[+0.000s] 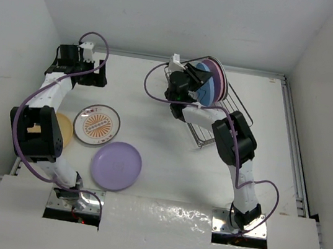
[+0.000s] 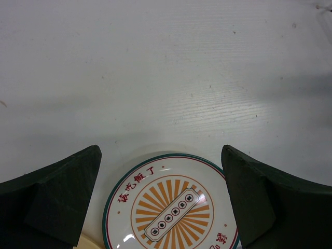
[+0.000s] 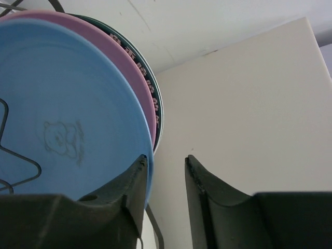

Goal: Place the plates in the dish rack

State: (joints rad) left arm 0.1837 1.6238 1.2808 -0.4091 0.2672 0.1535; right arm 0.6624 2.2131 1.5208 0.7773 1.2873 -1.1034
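The right claw (image 3: pixel 166 161) stood slightly parted beside the blue plate (image 3: pixel 62 104); the left claw (image 2: pixel 161 155) gaped wide over the sunburst plate (image 2: pixel 171 207).

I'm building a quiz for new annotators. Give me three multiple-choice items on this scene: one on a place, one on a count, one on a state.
1. Where is the blue plate?
A) flat on the table
B) on edge in the dish rack
C) leaning on the wall
2. How many plates lie flat on the table?
A) one
B) three
C) five
3. The left gripper is:
A) open, empty
B) shut on a plate
C) out of view
Answers: 1B, it stands beside the pink plate in the wires; 2B, sunburst plate, purple plate, yellow-orange plate; 3A, its jaws stand wide apart, holding nothing.
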